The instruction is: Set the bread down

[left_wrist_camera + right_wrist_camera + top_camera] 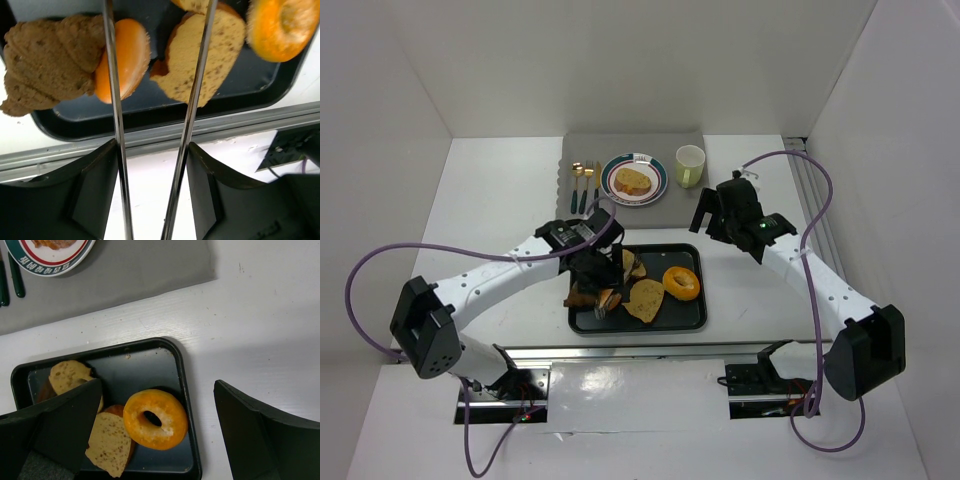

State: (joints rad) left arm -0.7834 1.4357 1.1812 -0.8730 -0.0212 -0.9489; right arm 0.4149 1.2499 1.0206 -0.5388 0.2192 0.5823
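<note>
A black tray holds several breads: a brown croissant, an orange bun, a tan bread slice and an orange bagel. My left gripper is part open, holding metal tongs, whose two arms stand apart above the bun and the slice; nothing sits between them. In the left wrist view the left gripper is over the tray's near rim. My right gripper is open and empty, hovering above the tray's far right corner, with the bagel below it. A plate carries one bread slice.
The plate lies on a grey mat at the back, with gold-and-green cutlery to its left and a pale green cup to its right. White walls enclose the table. A metal rail runs along the near edge.
</note>
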